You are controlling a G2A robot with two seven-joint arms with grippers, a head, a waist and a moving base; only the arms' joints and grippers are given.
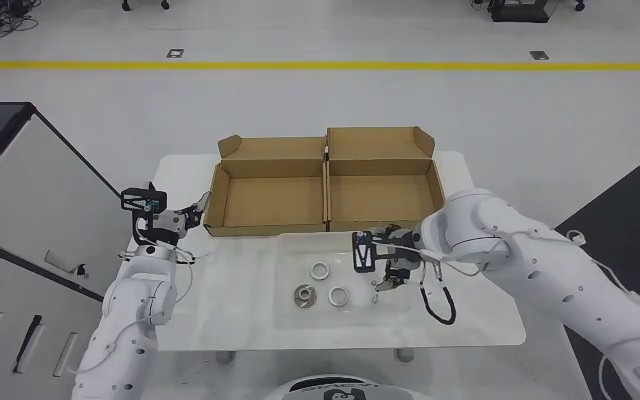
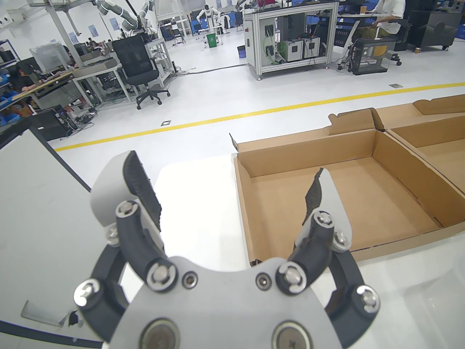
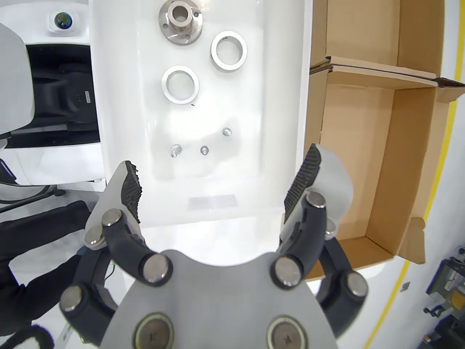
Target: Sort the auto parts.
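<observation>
White table [image 1: 235,315] with a shallow white tray [image 1: 300,245] on its front half. All parts sit loose in the tray. The flanged hub [image 1: 303,294] is at the tray's left end, flange down and bore up. 1 ring [image 1: 321,270] lies just beside it on the box side, and the second ring [image 1: 339,297] just beside it toward the right arm. None of those 3 touch. 3 small bolts [image 3: 204,150] form a loose cluster to the right of the rings, each apart from the others.

Right gripper [image 1: 385,272] hangs over the tray's right part with its fingers [image 3: 131,190] spread wide and nothing between them. In the right wrist view the bolts sit just past the fingertips, roughly in line with the gap, touching neither finger. The rings come next out and the hub is farthest.

2 open cardboard boxes stand side by side just behind the tray, walls touching: left box [image 1: 268,168] and right box [image 1: 385,163].

Left gripper [image 2: 227,177] is at the table's left edge, just outside the left box's left wall. Its fingers are also released and wide, gripping nothing, well apart from the tray.

Yellow floor line [image 1: 320,65] runs beyond the table.
</observation>
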